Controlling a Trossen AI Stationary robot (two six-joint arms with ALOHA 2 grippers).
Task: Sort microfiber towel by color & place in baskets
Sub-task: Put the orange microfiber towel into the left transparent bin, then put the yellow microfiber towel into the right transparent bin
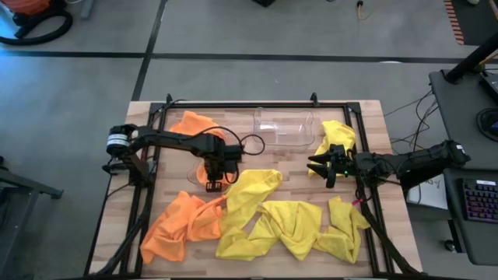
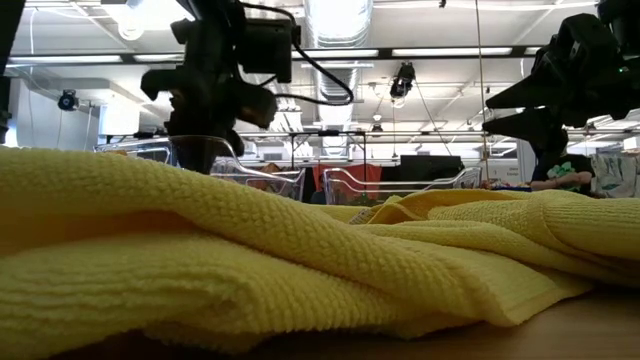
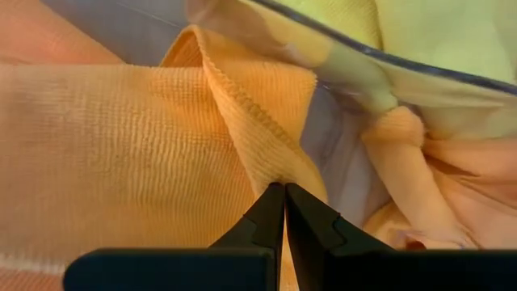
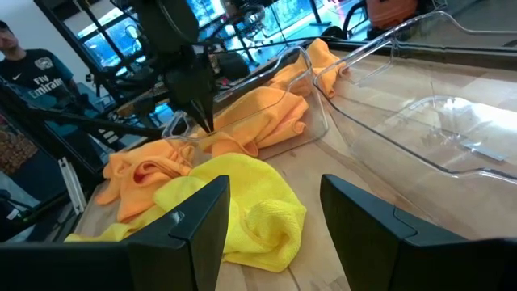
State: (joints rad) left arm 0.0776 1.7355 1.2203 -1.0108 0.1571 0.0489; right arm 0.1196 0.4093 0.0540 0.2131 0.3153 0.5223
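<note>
An orange towel [image 1: 196, 124] lies draped in the left clear basket [image 1: 199, 176], hanging over its far rim toward the black frame [image 1: 241, 103]. The left hand [image 1: 215, 173] points down inside this basket, its two fingers [image 3: 266, 218] pressed together on a raised fold of the orange cloth, with the basket's clear rim just beside them. A second orange towel [image 1: 179, 224] sprawls on the wooden surface [image 1: 366, 117] at the near left, touching the basket's near edge and reaching the frame's left rail. Yellow towels [image 1: 288, 222] spread in a crumpled band across the near half of the surface, one corner [image 1: 257, 183] lying just beside the left hand, so little bare wood remains there. The second clear basket [image 1: 286, 128] sits at the far middle with nothing in it that shows; bare wood lies in front of it, between the two arms. Another yellow towel [image 1: 336, 140] is bunched at the far right, next to that basket. The right hand [image 1: 325, 166] hovers beside this towel, fingers [image 4: 202, 218] partly open and holding nothing, facing the left basket across the open middle strip.
</note>
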